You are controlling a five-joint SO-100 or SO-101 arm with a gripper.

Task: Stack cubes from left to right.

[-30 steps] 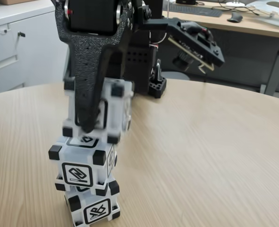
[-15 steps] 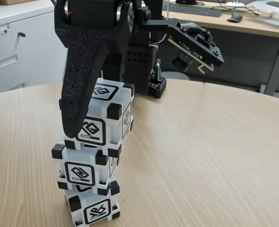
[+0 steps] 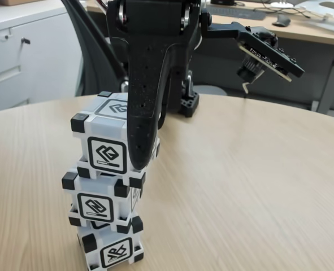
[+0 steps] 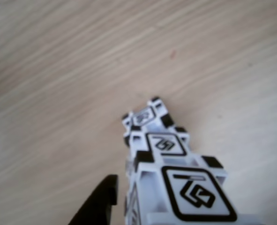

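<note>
Three white cubes with black corners stand in one tower at the table's near left in the fixed view: bottom cube [image 3: 113, 253], middle cube [image 3: 98, 205], top cube [image 3: 105, 151]. From above, the other view shows the same tower with its top cube [image 4: 185, 197] nearest the lens. My black gripper [image 3: 147, 155] hangs over the tower. Its broad finger [image 3: 141, 113] crosses the top cube's right front corner. In the other view a black finger [image 4: 98, 204] stands just left of the tower with a small gap to it. The second finger is hidden, and nothing is held.
The round wooden table [image 3: 246, 180] spreads to the right of the tower. The arm's black base [image 3: 186, 101] stands at the far edge. A camera on a bracket [image 3: 265, 51] sticks out to the upper right. Cabinets and a desk lie beyond.
The top cube came down onto the stack and was let go. Since then the arm has swung right, its finger crossing from the cube's left side to its right, while the cube stayed put.
</note>
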